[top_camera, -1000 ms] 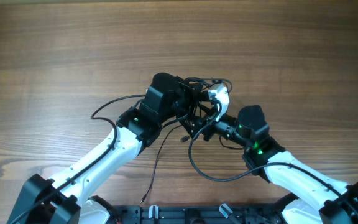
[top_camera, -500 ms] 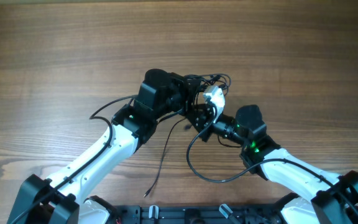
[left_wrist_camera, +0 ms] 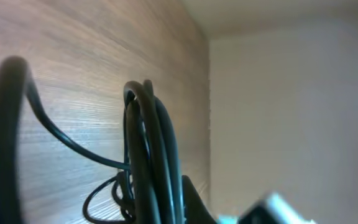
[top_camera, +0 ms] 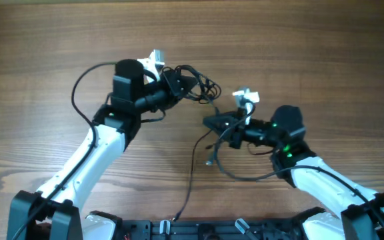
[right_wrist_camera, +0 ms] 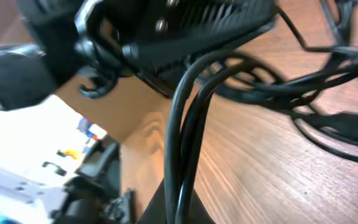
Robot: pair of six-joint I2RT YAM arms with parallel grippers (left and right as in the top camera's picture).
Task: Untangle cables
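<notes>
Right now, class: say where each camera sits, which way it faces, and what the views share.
Overhead: above the table, facing down; both arms, left tool and right tool show.
Left wrist: on left arm, looking low along the table; own tool barely shows.
Right wrist: on right arm, skimming the table; dark tool parts show.
Shared: cables, in all three.

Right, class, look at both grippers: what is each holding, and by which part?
The left gripper pinches the cables at their tangled bundle. The right gripper seems to clamp two loose strands running out of that bundle.
</notes>
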